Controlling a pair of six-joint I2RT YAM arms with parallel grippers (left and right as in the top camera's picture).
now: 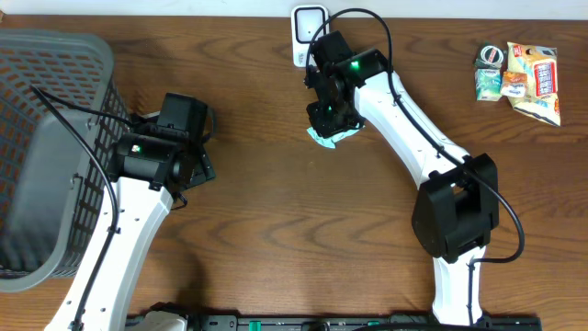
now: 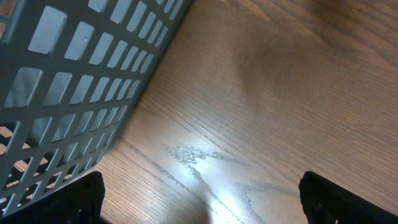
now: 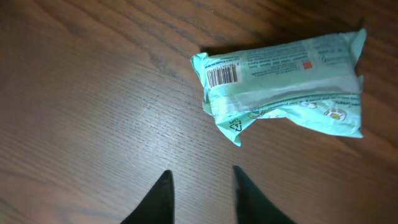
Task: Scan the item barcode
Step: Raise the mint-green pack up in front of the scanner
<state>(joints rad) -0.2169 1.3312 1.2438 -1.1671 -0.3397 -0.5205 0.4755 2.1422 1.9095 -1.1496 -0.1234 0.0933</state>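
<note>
The item is a mint-green packet lying flat on the brown table, with its barcode facing up at its left end. Overhead, only a corner of the packet peeks out from under the right arm. My right gripper hovers over bare wood just short of the packet, its fingers a little apart and empty. My left gripper is wide open over bare table beside the basket and holds nothing.
A grey mesh basket fills the left side, its wall close to the left gripper. A white device stands at the back edge behind the right gripper. Several snack packets lie at the far right.
</note>
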